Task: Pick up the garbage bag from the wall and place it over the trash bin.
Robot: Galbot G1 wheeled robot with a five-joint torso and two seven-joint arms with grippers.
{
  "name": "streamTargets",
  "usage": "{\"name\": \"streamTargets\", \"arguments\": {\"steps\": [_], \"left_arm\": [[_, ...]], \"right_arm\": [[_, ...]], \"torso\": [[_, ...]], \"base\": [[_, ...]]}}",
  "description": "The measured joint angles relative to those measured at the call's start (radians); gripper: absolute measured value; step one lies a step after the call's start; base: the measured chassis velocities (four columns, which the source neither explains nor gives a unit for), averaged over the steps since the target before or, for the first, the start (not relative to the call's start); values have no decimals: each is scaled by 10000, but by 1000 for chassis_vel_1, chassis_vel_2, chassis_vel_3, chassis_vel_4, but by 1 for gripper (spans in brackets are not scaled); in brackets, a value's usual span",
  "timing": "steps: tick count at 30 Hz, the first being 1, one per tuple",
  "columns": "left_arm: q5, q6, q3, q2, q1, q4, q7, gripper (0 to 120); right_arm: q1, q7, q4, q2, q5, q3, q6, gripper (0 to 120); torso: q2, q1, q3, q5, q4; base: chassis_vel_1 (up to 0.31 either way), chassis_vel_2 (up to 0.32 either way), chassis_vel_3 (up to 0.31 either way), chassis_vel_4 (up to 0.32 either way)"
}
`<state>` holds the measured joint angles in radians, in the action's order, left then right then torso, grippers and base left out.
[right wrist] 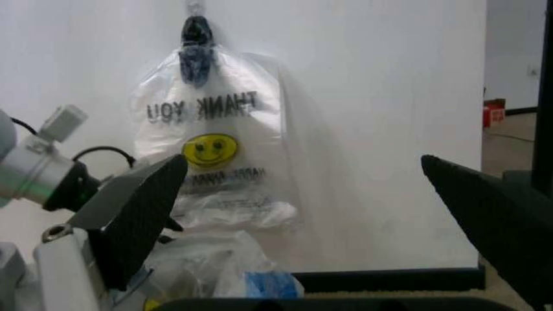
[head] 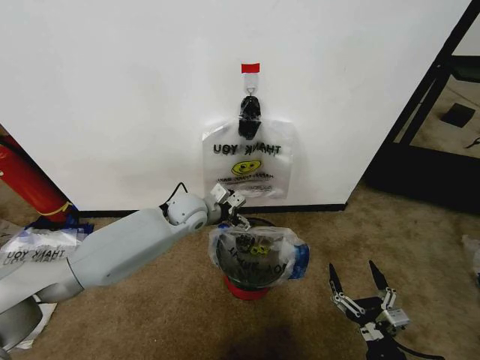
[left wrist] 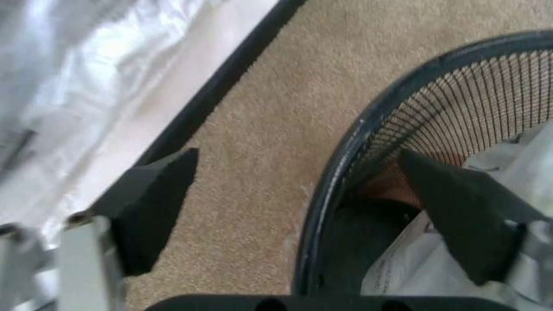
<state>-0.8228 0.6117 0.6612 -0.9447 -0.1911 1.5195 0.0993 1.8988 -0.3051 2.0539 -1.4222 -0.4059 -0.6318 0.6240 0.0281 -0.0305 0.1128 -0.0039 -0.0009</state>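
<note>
A translucent garbage bag (head: 246, 161) (right wrist: 214, 142) with THANK YOU lettering and a yellow smiley hangs from a black hook (head: 250, 105) under a red tape strip (head: 250, 68) on the white wall (head: 112, 97). Below it stands the black trash bin (head: 247, 281) on a red base, with another printed bag (head: 259, 251) spread over its top. My left gripper (head: 238, 217) (left wrist: 298, 159) is open at the bin's back rim (left wrist: 346, 175), one finger outside over the carpet and the other inside the rim. My right gripper (head: 351, 268) (right wrist: 302, 162) is held open, raised at the right of the bin.
A red cylinder (head: 30, 180) leans at the far left, with more plastic bags (head: 37, 247) on the carpet beside it. A black shelf frame (head: 427, 112) stands to the right of the wall's corner. A black baseboard (left wrist: 216, 84) runs along the wall foot.
</note>
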Motion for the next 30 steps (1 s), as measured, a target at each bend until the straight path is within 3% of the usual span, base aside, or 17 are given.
{"name": "streamTargets", "arguments": {"steps": [4, 9, 21, 27, 30], "left_arm": [[18, -3, 101, -85, 22, -117, 35, 81], [26, -47, 793, -187, 460, -394, 91, 54], [19, -19, 1062, -198, 475, -295, 35, 16], [-844, 187, 727, -180, 433, 21, -586, 3], [-2232, 676, 29, -174, 89, 410, -1533, 0]], "right_arm": [[11, 0, 16, -23, 40, 52, -3, 100], [58, -27, -35, -39, 269, -17, -61, 100], [-75, 36, -33, 52, 195, -99, -309, 100], [-151, 85, -79, 56, 181, -20, -340, 100], [-193, 93, -85, 65, 196, 1, -376, 100]], "torso": [[0, 0, 0, 0, 0], [0, 0, 0, 1, 1], [0, 1, 0, 3, 2], [0, 1, 0, 0, -7], [0, 1, 1, 1, 2]], "base": [[0, 0, 0, 0], [0, 0, 0, 0], [0, 0, 0, 0], [0, 0, 0, 0], [0, 0, 0, 0]]}}
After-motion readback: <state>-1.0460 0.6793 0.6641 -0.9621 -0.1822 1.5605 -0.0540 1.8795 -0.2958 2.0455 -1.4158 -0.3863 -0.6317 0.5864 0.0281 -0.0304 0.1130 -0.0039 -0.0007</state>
